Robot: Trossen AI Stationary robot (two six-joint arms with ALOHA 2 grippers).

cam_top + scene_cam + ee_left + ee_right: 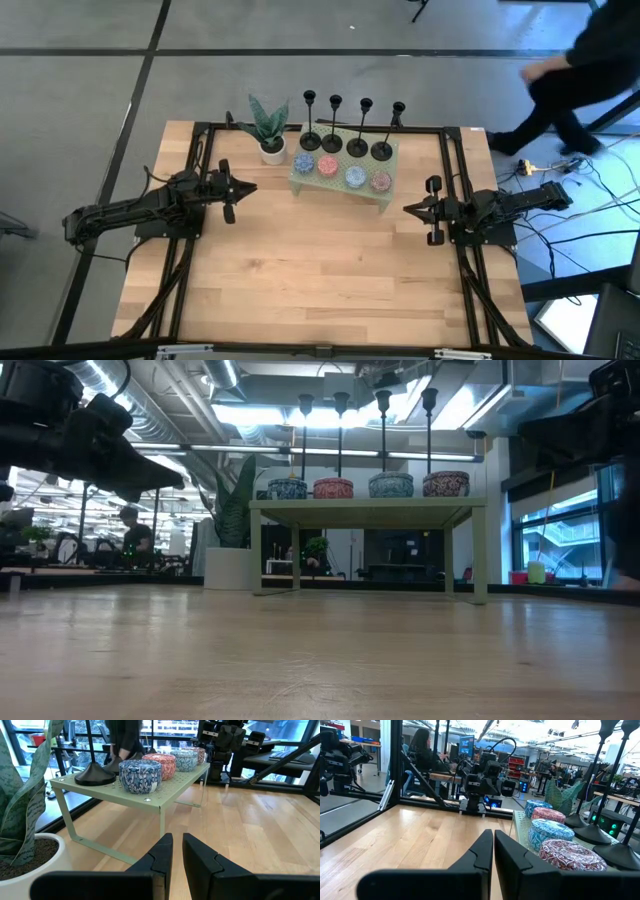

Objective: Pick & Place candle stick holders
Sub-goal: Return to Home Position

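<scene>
Four black candle stick holders [345, 145] stand in a row by their disc bases on the far side of a pale green metal stand [390, 196] at the table's far middle. They also show in the low view [383, 430]. One base shows in the left wrist view [95, 774] and others in the right wrist view [594, 832]. My left gripper [247, 188] hovers shut and empty left of the stand, pointing right. My right gripper [408, 209] hovers shut and empty right of the stand, pointing left.
Four round patterned tins [342, 171] sit along the stand's near side, in front of the holders. A potted plant [270, 128] in a white pot stands left of the stand. A black frame [200, 150] borders the table. A person [580, 70] moves beyond the far right corner.
</scene>
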